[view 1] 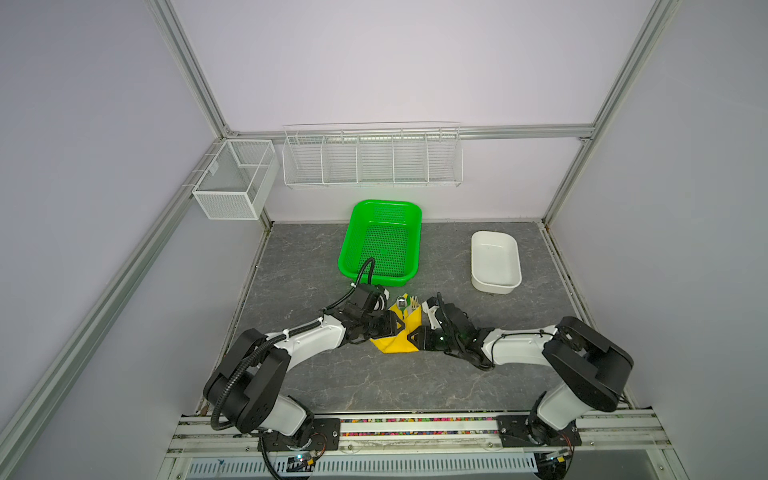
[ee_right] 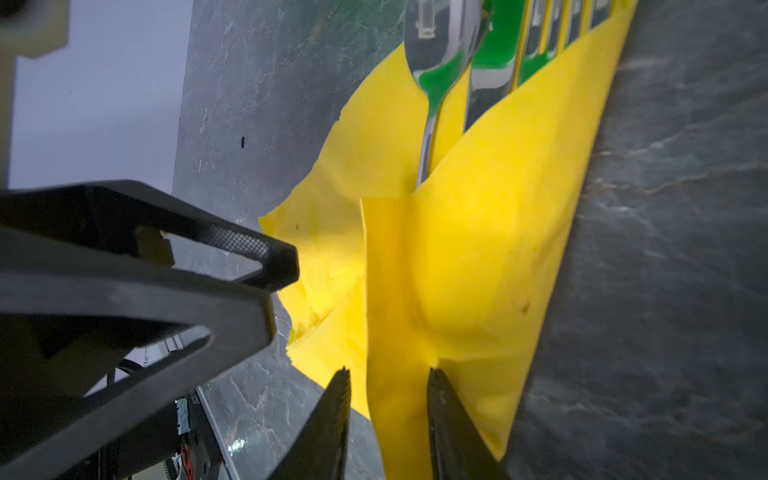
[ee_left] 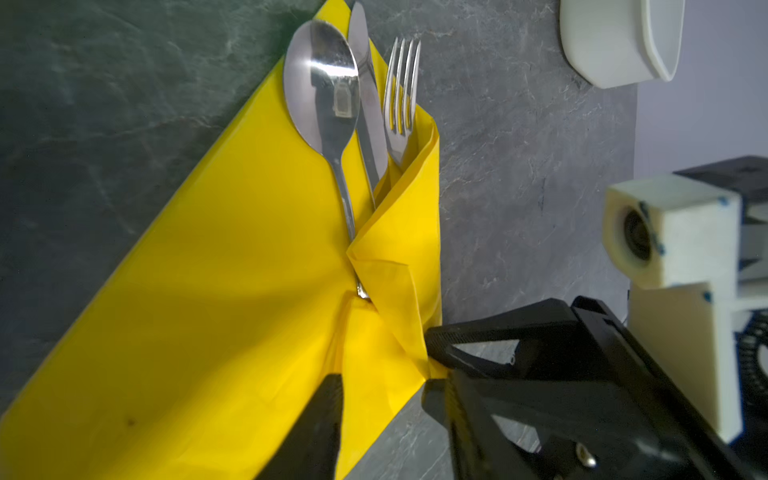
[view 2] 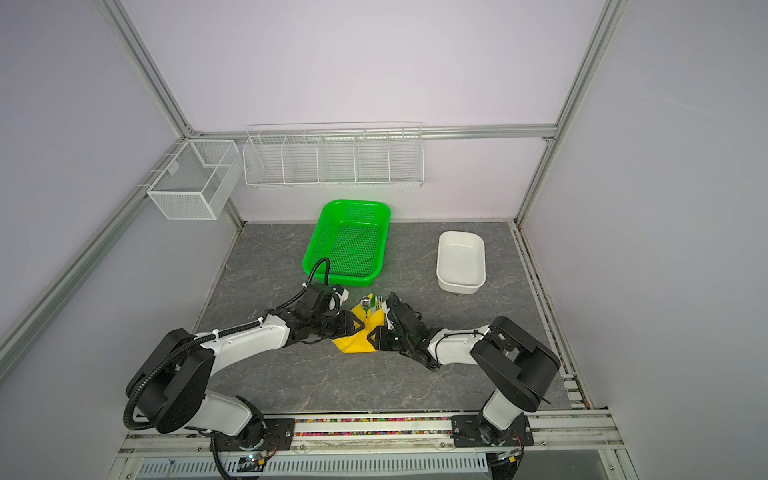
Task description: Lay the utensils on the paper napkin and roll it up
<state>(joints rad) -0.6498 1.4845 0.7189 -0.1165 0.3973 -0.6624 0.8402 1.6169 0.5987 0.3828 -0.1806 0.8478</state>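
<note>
The yellow paper napkin (view 1: 395, 345) lies on the grey table between my two grippers, one side folded over the utensils. A spoon (ee_left: 320, 83), a knife (ee_left: 365, 75) and a fork (ee_left: 401, 91) stick out of its far end side by side, their handles hidden under the fold. My left gripper (ee_left: 382, 386) is at the napkin's left side, open, with nothing between its fingers. My right gripper (ee_right: 388, 374) is at the right side, also open. It straddles the folded strip, and one finger (ee_right: 440, 399) rests on the paper.
A green perforated basket (view 1: 353, 232) stands just behind the left arm. To the back right is a white tub (view 1: 517, 257). A wire rack (view 1: 372, 160) and a mesh box (view 1: 235, 178) hang on the walls. Both grippers' tips nearly touch over the napkin.
</note>
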